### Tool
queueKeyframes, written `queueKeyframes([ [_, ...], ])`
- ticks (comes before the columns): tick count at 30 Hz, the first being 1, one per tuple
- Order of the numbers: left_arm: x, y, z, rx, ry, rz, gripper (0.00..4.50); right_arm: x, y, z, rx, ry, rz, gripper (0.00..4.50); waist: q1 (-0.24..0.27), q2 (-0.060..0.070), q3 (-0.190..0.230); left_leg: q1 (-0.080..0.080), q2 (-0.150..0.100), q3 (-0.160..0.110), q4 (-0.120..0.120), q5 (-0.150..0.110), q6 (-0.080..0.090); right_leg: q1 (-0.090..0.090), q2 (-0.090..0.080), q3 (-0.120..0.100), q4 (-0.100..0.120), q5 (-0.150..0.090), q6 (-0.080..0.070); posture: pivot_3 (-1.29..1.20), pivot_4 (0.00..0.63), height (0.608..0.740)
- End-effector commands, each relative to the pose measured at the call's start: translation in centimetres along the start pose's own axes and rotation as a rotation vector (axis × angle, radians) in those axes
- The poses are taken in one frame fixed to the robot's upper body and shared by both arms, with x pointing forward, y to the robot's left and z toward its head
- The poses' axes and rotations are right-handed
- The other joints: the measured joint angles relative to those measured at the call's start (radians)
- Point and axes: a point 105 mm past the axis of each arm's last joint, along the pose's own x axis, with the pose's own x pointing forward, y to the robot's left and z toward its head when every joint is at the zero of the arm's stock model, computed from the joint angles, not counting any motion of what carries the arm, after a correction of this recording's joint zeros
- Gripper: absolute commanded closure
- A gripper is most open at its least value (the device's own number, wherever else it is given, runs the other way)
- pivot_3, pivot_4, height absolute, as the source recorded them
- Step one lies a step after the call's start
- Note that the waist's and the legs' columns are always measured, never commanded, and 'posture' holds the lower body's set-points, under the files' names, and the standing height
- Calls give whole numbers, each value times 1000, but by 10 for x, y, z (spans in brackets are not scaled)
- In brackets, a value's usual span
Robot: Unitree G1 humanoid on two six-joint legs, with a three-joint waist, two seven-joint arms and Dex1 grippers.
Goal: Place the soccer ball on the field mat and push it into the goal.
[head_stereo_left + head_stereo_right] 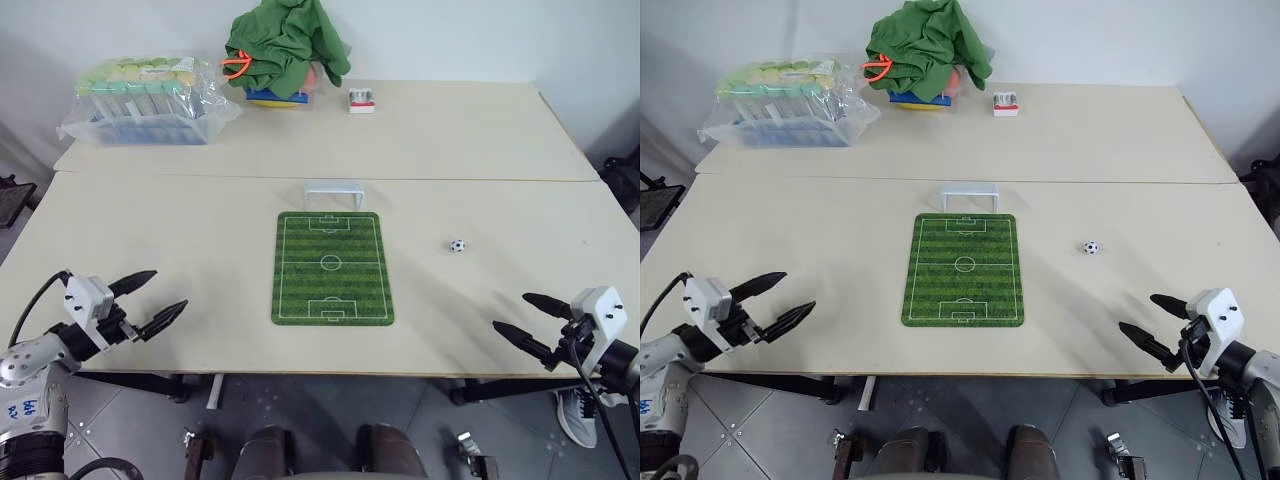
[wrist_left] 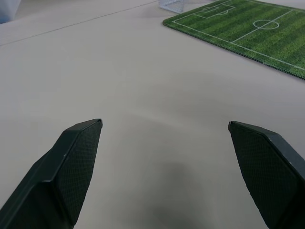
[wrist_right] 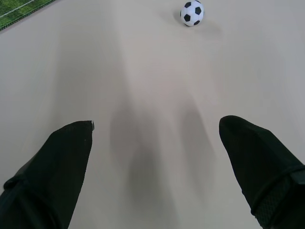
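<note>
Right claw (image 1: 532, 320) spread, empty; soccer ball (image 1: 457, 245) white, black-patched, tiny.

The table (image 1: 200, 240) looks smooth and matt; the field mat (image 1: 331, 267) is finely textured; the finger pads (image 2: 78, 157) show a rough grid.

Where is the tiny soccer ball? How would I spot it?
Find the green field mat in the middle of the near table. Look to the mat's right, on the bare tabletop ahead of the right gripper. The soccer ball sits there alone, the only little round white thing with black patches.
</note>
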Motion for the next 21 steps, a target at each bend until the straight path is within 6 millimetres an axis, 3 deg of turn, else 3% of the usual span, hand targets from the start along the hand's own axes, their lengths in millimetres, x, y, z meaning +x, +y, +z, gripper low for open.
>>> queueKeyframes([
  [1,-2,4,7,38,6,4,0,-6,-7,8,-20,-18,-30,49,0,0,0,0,0,0,0,0,0,0,0,0,0,0,0,0,150,740],
  [12,9,5,17,-28,-32,38,0,-6,-12,20,-32,-3,-61,49,0,0,0,0,0,0,0,0,0,0,0,0,0,0,0,0,150,740],
  [16,17,-2,32,-83,-129,-23,0,8,-12,41,-69,4,-41,49,-1,0,0,0,0,0,0,0,0,0,0,1,0,0,0,0,150,740],
  [21,30,-17,48,-30,-232,-136,0,33,-11,68,-90,-40,19,49,-1,0,0,0,0,0,1,0,0,0,1,0,1,0,0,0,150,740],
])
